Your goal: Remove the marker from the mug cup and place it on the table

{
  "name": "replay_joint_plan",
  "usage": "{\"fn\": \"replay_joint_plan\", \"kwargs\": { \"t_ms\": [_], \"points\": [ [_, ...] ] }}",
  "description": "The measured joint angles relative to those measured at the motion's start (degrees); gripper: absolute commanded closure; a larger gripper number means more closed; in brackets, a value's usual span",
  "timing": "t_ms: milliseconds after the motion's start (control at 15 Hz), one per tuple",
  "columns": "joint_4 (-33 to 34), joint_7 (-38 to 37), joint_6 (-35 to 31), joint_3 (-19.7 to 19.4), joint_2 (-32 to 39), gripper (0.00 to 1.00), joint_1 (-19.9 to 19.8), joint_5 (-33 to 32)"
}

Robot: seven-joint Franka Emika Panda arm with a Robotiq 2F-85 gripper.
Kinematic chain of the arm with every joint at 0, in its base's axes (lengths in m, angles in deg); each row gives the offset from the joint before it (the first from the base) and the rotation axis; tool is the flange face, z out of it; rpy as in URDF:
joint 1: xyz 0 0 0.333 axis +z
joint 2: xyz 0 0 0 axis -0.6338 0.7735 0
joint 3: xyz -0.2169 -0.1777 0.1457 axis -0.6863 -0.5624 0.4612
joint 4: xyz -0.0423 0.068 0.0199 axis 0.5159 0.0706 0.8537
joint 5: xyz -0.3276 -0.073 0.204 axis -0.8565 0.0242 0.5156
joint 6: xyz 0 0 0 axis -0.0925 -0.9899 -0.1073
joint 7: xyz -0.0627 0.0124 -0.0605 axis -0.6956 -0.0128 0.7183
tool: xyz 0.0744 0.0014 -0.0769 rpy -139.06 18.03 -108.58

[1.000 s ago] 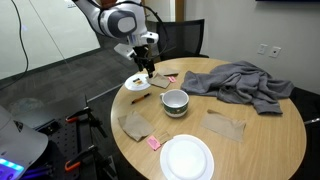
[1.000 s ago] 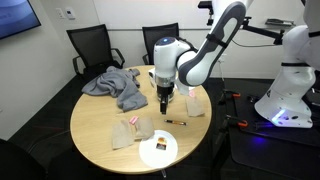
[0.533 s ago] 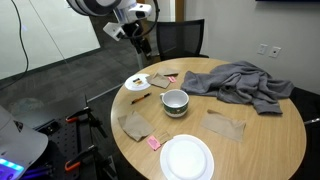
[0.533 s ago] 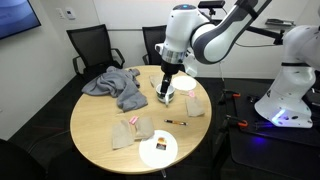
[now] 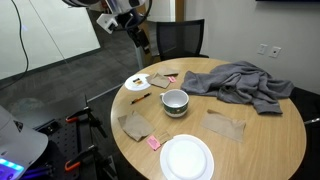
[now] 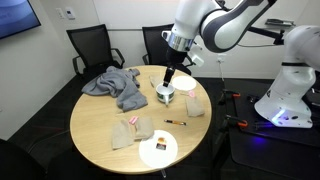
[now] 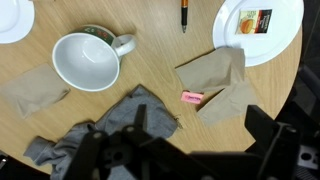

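High up, the tool [image 7: 200,135] hangs with fingers spread and nothing between them. In the wrist view the marker [image 7: 184,12] lies flat on the surface [image 7: 150,25] at twelve o'clock from it, long axis running twelve-to-six. The mug cup [image 7: 85,62] sits at ten o'clock, its bowl empty. By my read, the marker is already out and no reach is needed.

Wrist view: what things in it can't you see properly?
The marker: its far end is cut off by the top edge.
The corner plate: mostly cut off by the top-left corner.
The grey cloth: its lower part is hidden behind the end effector.
The end effector itself: dark and blurred along the bottom edge, though it can be seen to be open.
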Motion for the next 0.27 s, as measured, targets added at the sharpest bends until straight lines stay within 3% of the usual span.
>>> {"fn": "replay_joint_plan", "kwargs": {
  "t_ms": [267],
  "points": [
    [0.0,0.0,0.0,0.1,0.4,0.0,0.0,0.0]
  ]
}}
